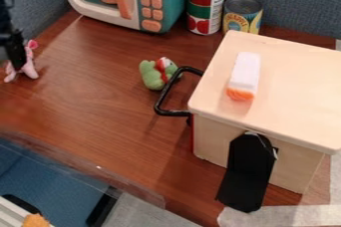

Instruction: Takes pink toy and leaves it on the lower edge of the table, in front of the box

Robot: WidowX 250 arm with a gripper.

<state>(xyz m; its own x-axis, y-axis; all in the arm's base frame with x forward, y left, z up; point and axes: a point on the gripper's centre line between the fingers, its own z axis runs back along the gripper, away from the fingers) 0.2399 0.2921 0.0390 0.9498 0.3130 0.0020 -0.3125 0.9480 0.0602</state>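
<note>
- One black gripper (15, 66) hangs at the left edge, over the pink toy (28, 66); whether it is clenched on the toy or released, I cannot tell.
- Pink toy: at the gripper's lower end, left side of the brown table (86, 91).
- Green plush toy (154, 74): mid-table, beside the box's black handle (164, 97).
- Pale box (293, 81): right, toy sushi (244, 75) on top.
- Toy microwave (162, 2) and two cans (206, 4): along the back.
</note>
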